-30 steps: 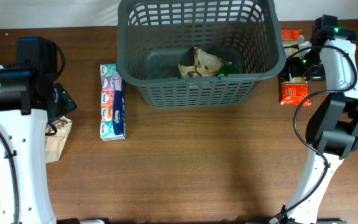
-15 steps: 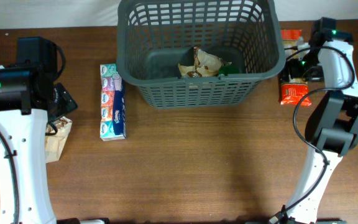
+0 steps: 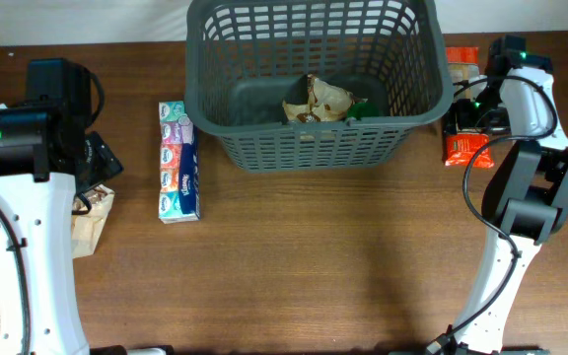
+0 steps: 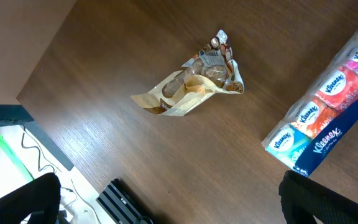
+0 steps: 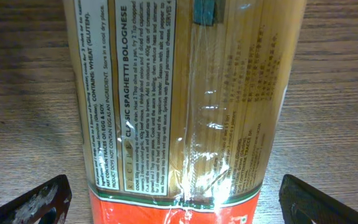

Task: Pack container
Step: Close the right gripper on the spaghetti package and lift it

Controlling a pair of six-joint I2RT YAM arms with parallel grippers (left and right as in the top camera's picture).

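Container [image 3: 309, 138]: upright at the far centre of the table [image 3: 314, 266]; 1 crumpled brown packet [image 3: 320, 99] and 1 green item [image 3: 363, 106] lie on its bottom.
Left gripper [image 4: 169, 193]: jaws spread wide, nothing held; hangs over bare wood near a tan snack pouch [image 4: 194, 90].
Right gripper [image 5: 179, 202]: jaws spread wide, 1 finger either side of the spaghetti packet [image 5: 179, 93], clear of it (printed recipe side up).
Spaghetti packet: flat, just right of the container.
Tissue pack [image 3: 178, 163]: flat, just left of the container.
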